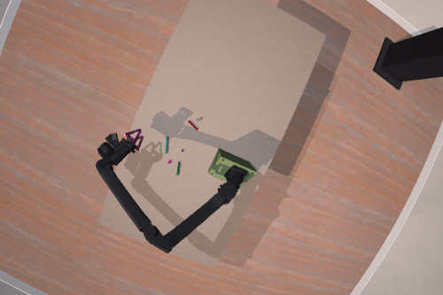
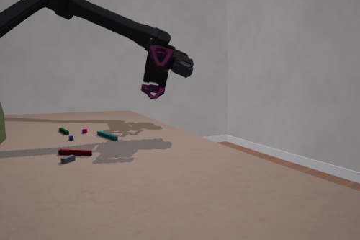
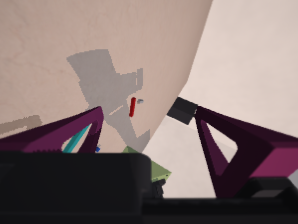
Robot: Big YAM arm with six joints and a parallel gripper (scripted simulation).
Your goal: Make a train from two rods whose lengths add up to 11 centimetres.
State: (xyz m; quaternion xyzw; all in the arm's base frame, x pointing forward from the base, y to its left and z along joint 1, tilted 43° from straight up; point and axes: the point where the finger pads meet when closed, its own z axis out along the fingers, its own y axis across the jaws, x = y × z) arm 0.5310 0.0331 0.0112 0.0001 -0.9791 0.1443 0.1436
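Note:
A turquoise rod [image 1: 167,144] [image 2: 107,135] lies flat, partly seen through a finger in the wrist view. A blue rod [image 1: 182,151] [image 2: 71,138] [image 3: 97,149] lies apart from it. A magenta rod [image 1: 169,161] [image 2: 84,131] and a green rod [image 1: 178,168] [image 2: 63,131] lie nearby, apart from each other. A red rod [image 1: 192,125] [image 2: 75,153] [image 3: 132,107] lies beside a short grey rod [image 1: 199,119] [image 2: 68,159] [image 3: 140,101], at a different angle. No two rods lie end to end. My gripper [image 1: 140,139] [image 2: 157,81] [image 3: 149,111] is open and empty, high above the table's edge.
The green box-shaped base mount [image 1: 215,168] [image 3: 159,171] stands on the table [image 1: 239,50] [image 2: 216,192], to the right of the rods in the top view. The arm's shadow falls near the turquoise and red rods. A black post [image 1: 412,59] stands beyond the table.

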